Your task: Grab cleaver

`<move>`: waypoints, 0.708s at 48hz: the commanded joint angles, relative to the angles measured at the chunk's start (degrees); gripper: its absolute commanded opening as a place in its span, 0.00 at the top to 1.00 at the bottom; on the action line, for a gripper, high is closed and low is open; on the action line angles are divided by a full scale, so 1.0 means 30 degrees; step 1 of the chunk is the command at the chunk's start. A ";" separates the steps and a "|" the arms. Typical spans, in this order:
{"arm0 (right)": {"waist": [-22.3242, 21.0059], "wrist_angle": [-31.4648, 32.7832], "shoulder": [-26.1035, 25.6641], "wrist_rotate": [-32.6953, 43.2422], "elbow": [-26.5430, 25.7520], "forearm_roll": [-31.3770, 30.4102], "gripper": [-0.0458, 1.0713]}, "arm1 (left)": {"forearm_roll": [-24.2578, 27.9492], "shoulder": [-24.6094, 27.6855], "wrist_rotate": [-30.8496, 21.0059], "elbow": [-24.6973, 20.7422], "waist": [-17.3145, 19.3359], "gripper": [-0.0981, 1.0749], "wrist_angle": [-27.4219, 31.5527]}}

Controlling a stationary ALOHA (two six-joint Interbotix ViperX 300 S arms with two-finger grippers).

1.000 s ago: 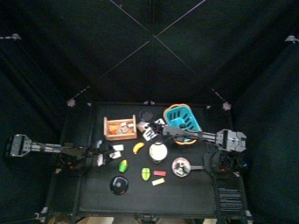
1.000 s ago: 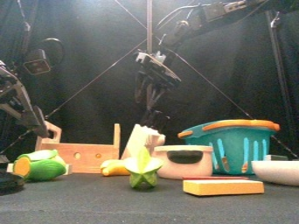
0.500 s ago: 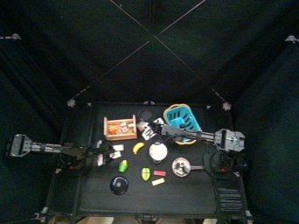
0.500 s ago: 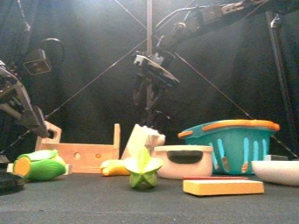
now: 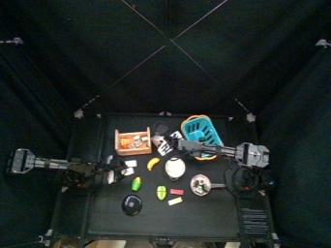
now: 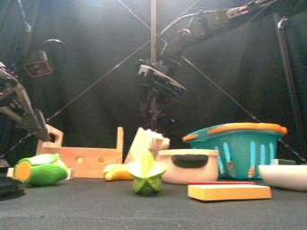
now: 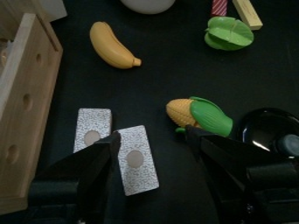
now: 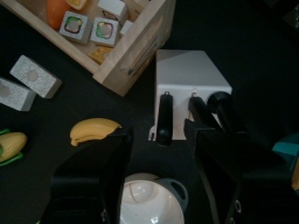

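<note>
A white knife block lies on the table next to the wooden crate. Three dark handles stick out of it. The blades are hidden inside, so I cannot tell which handle is the cleaver's. My right gripper is open and hangs above these handles, apart from them. In the front view it is above the tilted block. My left gripper is open and empty, low at the table's left over two white speckled blocks.
The blue basket stands right of the block, with a white bowl in front of it. A banana, a corn cob, a green piece, a yellow block and a black lid lie around.
My right gripper has moved down slightly above the knife block. The left arm has not moved.
</note>
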 commanded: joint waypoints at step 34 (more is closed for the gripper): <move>-0.0029 -0.0029 -0.0205 0.0264 -0.0234 -0.0703 0.53 | -0.0029 0.0029 0.0029 -0.0234 0.0029 0.11 -0.0117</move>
